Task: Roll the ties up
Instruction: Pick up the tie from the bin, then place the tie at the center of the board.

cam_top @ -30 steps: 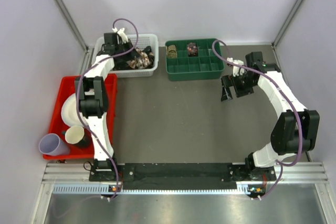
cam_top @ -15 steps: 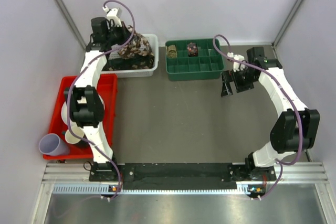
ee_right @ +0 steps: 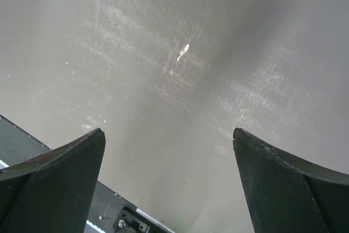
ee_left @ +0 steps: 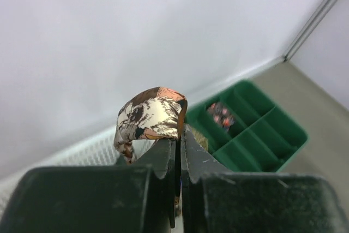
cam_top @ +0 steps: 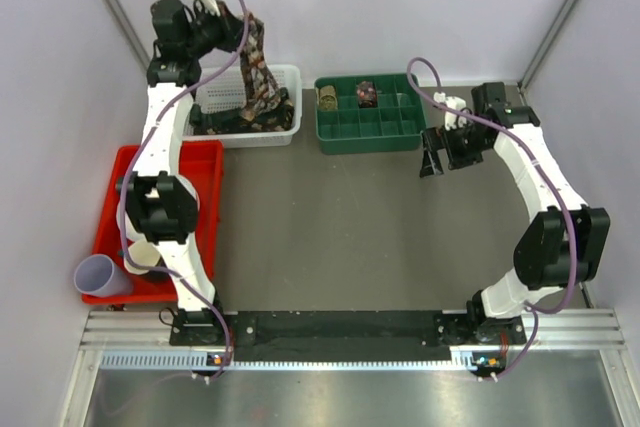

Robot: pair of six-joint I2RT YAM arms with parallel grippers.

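Tie (cam_top: 255, 72) over white basket (cam_top: 260, 137), green tray (cam_top: 335, 139) beside

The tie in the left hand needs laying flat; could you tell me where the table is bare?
The middle of the table is bare, bordered by the green tray and basket behind, the red tray left, and the right hand right. The tie should fit there. The back-left is crowded.

Grey table (cam_top: 330, 237), three containers.
A white basket (cam_top: 250, 137) and green divided tray (cam_top: 370, 145) along the far edge, red tray (cam_top: 210, 162) at left.
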